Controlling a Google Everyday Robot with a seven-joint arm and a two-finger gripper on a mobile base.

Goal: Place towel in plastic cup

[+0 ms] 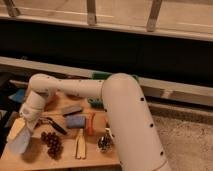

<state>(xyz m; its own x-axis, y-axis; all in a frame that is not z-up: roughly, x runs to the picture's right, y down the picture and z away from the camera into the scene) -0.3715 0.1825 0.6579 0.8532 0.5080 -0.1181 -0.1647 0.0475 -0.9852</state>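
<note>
My gripper (pixel 26 124) is low over the front left corner of the wooden table (pixel 65 161), at the end of the white arm (pixel 75 87). It is part open at the towel (pixel 20 141), a whitish, pale-blue cloth that hangs from it down to the table's front left edge. A yellowish patch shows at the towel's upper left. I cannot make out the plastic cup; it may be hidden under the towel or the arm.
Dark grapes (pixel 51 142) lie just right of the towel, with a black tool (pixel 54 126) above them. A blue sponge (pixel 75 121), grey block (pixel 71 109), orange stick (pixel 91 123), yellow wedge (pixel 80 146) and metal cup (pixel 105 143) fill the middle. A blue thing (pixel 17 95) lies far left.
</note>
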